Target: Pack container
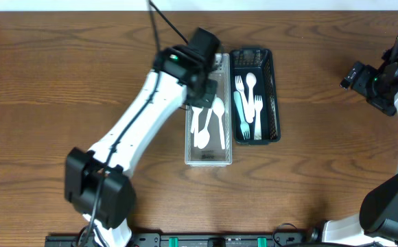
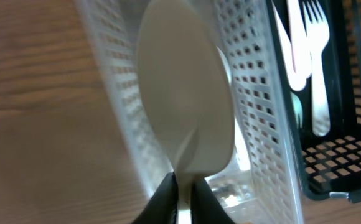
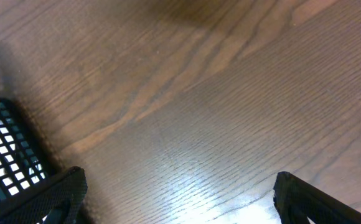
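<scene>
My left gripper (image 1: 204, 92) hangs over the far end of the clear perforated container (image 1: 208, 159) and is shut on the handle of a white plastic spoon (image 2: 187, 99), whose bowl fills the left wrist view above the jaws (image 2: 183, 186). Three white spoons (image 1: 202, 127) lie in the clear container. The black basket (image 1: 276, 103) beside it on the right holds white forks, a white spoon (image 1: 251, 84) and a teal utensil (image 1: 241, 113). My right gripper (image 3: 177, 193) is open and empty above bare wood at the far right (image 1: 364, 75).
The two containers stand side by side in the middle of the wooden table (image 1: 62, 82). The black basket's corner (image 3: 6, 155) shows at the left of the right wrist view. A black cable (image 1: 168, 24) runs from the left arm toward the back edge.
</scene>
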Controlling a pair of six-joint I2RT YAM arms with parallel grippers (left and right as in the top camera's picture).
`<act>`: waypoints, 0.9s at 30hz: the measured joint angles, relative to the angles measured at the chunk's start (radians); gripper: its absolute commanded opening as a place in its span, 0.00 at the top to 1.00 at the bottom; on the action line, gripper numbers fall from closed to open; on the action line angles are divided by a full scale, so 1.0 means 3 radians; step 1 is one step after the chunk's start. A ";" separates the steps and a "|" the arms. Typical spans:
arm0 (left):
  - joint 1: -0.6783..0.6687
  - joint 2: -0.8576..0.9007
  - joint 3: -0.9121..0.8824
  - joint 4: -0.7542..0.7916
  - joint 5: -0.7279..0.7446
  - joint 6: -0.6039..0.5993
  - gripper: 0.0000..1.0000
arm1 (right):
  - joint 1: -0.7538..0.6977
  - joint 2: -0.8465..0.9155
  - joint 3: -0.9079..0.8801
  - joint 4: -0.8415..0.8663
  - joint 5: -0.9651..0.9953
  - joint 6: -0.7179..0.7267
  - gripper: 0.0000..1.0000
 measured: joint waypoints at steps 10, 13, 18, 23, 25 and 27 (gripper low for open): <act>-0.0085 0.0079 0.0004 0.0004 0.0020 -0.0251 0.37 | 0.0000 0.0000 0.0001 0.0001 0.0001 0.0000 0.01; -0.0025 0.0053 0.0103 -0.0177 0.0019 -0.0261 0.36 | 0.0000 0.0000 0.0001 0.0001 0.0000 0.0000 0.01; 0.0225 -0.0278 0.0385 -0.0431 -0.0127 -0.0253 0.35 | 0.0000 0.0000 0.0001 0.0001 0.0000 0.0000 0.01; 0.0676 -0.1049 0.0498 -0.0693 -0.0486 -0.0243 0.34 | 0.0000 0.0000 0.0000 0.0102 -0.0076 -0.0028 0.01; 0.0891 -0.1405 0.0512 -0.0782 -0.0643 -0.0242 0.34 | 0.0000 -0.0001 0.0000 0.0094 -0.0249 -0.0148 0.01; 0.1041 -0.1680 0.0518 -0.0846 -0.0769 -0.0240 0.34 | 0.0000 -0.0011 0.0000 0.0099 -0.0448 -0.0276 0.01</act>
